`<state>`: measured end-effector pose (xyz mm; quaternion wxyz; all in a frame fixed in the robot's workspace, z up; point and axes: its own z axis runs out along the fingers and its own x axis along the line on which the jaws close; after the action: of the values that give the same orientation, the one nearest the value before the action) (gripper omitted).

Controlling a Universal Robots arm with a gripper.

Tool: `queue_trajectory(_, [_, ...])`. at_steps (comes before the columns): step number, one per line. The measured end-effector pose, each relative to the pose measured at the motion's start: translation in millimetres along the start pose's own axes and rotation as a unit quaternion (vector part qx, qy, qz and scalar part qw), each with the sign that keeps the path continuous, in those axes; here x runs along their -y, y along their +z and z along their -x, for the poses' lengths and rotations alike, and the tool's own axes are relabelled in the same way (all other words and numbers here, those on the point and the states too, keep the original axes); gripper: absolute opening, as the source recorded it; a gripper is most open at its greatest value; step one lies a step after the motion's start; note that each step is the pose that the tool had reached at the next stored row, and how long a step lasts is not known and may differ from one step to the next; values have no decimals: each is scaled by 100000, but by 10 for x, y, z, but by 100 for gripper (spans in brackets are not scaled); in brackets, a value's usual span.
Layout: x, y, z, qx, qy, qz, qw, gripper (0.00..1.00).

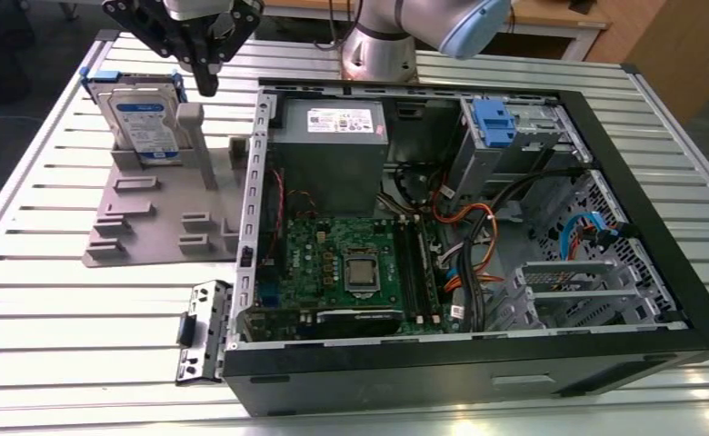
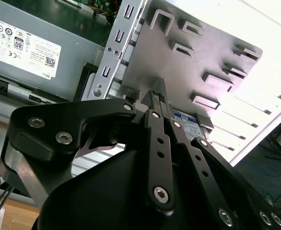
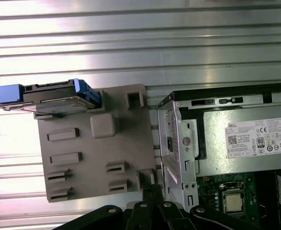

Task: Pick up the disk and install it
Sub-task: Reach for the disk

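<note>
The disk (image 1: 140, 120) stands upright on its edge in a slot of the grey holder plate (image 1: 161, 213), its silver face with the white-and-blue label and its blue side rails showing. In the first wrist view the disk (image 3: 49, 96) lies along one end of the holder (image 3: 97, 143). A corner of the disk's label (image 2: 186, 119) peeks past the fingers in the second wrist view. My gripper (image 1: 208, 86) hangs just to the exterior view's right of the disk's top edge, apart from it. Its fingertips (image 2: 156, 96) meet, shut with nothing between them; my gripper (image 3: 150, 189) sits over the holder's edge nearest the case.
An open computer case (image 1: 645, 218) lies on the slatted metal table (image 1: 39, 300), at the exterior view's right of the holder. Inside are a grey power supply (image 1: 328, 145), a motherboard (image 1: 343, 263), cables and a blue latch on a metal cage (image 1: 494, 123). A loose bracket (image 1: 203, 331) lies by the case.
</note>
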<state>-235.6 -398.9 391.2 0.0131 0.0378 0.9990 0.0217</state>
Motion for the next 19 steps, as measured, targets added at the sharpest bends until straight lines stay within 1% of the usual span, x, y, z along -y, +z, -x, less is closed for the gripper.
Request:
queue_trajectory(6, [3, 1, -46, 2, 2, 2, 100000, 10])
queue_trajectory(19, [13, 12, -169, -4, 3, -4, 100000, 10])
